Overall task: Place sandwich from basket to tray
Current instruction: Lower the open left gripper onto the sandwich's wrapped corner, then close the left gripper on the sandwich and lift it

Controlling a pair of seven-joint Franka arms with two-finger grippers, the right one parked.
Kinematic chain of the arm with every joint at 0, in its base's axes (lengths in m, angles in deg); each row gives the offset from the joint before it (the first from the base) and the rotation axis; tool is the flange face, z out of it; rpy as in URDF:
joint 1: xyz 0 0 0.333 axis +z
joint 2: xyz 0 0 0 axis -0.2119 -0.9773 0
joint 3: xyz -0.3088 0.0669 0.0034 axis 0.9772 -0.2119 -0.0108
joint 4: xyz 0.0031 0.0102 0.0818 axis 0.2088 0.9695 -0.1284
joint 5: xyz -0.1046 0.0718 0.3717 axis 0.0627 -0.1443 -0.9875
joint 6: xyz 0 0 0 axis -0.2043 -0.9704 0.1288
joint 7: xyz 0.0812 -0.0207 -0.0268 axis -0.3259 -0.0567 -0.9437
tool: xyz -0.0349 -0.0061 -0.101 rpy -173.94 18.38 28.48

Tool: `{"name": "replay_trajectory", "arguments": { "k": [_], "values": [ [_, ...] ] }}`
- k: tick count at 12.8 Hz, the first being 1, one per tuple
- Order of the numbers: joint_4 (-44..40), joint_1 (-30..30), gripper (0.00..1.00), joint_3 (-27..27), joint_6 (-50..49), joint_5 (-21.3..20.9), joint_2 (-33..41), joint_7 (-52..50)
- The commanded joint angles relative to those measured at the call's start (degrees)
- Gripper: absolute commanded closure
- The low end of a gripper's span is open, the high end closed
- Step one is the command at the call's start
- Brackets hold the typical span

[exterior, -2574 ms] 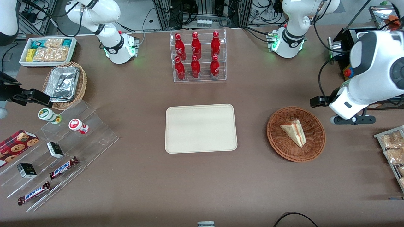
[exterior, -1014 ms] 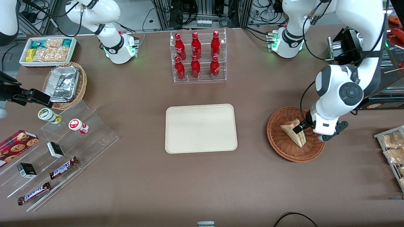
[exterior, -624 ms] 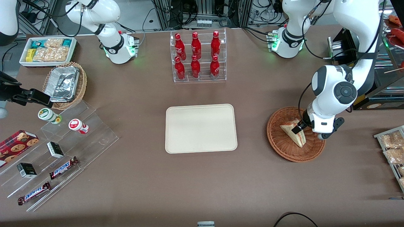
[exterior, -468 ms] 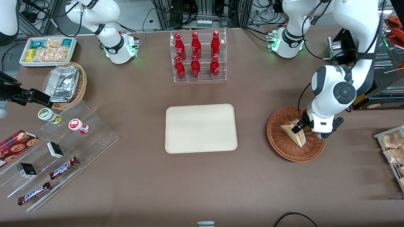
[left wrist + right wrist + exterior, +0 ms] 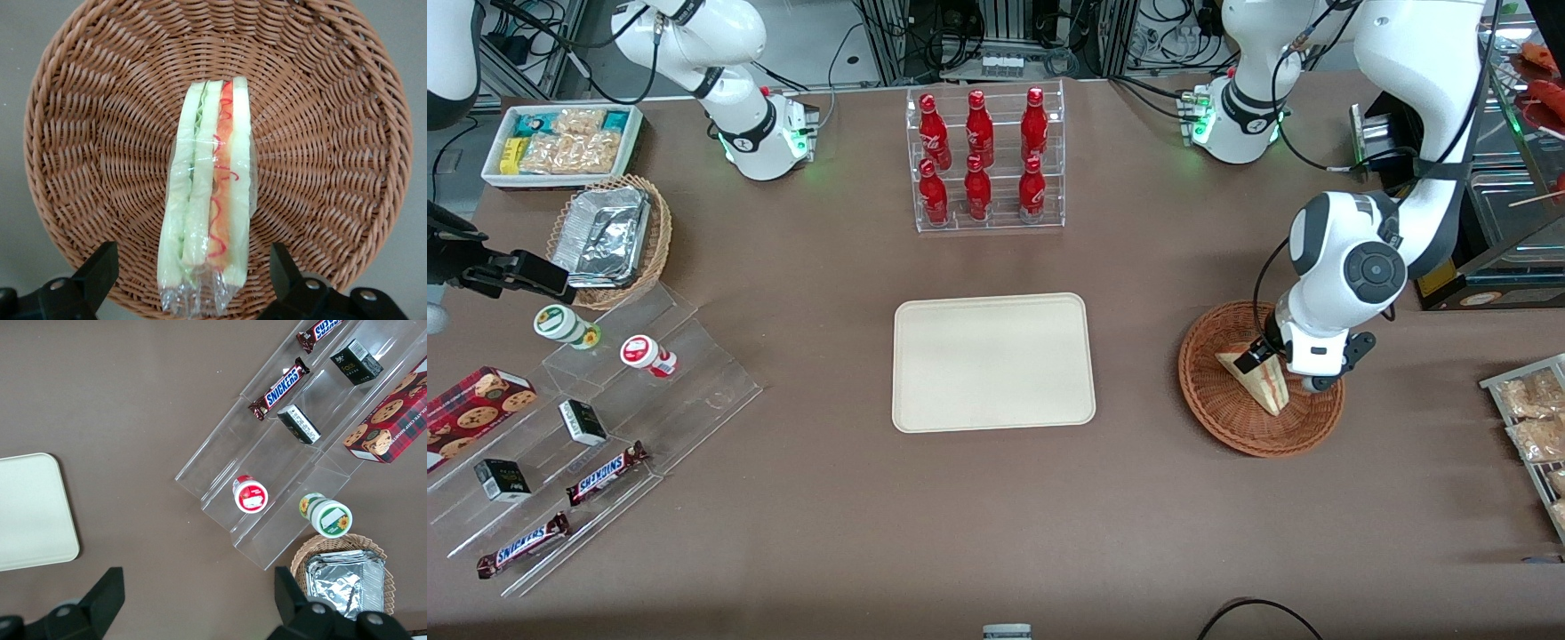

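one tray sits bare near the middle of the desk, and it serves as the landmark for everything below. well apart from the tray, toward the working arm's end of the desk, is the round reddish-brown basket, and the sandwich lies inside it, on the weave near the basket's middle. the tool hangs just over the sandwich's broad end, the end farther from the front camera.

the step in hand looks like the reach for the pickup: nothing has been lifted and the tray holds nothing. in the left wrist view the tool is spread wide, one finger on each flank of the sandwich, neither touching it. the next move, as i judge it, calls for a short descent so the fingers straddle the wedge, then a gentle close across the bread faces, a lift over the basket rim, and a carry to the tray.

the sandwich is a triangular wedge in clear wrap, standing on its side so the cut edge faces up: pale bread slices with green, orange and red filling between. it looks soft, so a hard squeeze could crush it, and the wrap could let it slip.
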Motion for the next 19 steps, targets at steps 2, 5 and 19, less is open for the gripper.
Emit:
{"name": "replay_trajectory", "arguments": {
  "k": [2, 5, 19],
  "values": [
    [0.31, -0.36, 0.0, -0.22, 2.43, 0.5, -1.27, -1.01],
    [0.31, -0.45, 0.66, -0.22, 2.26, 0.59, -1.46, -1.1],
    [-19.1, -2.91, 1.0, 2.31, -22.41, 0.5, -1.37, 4.76]
  ]
}}
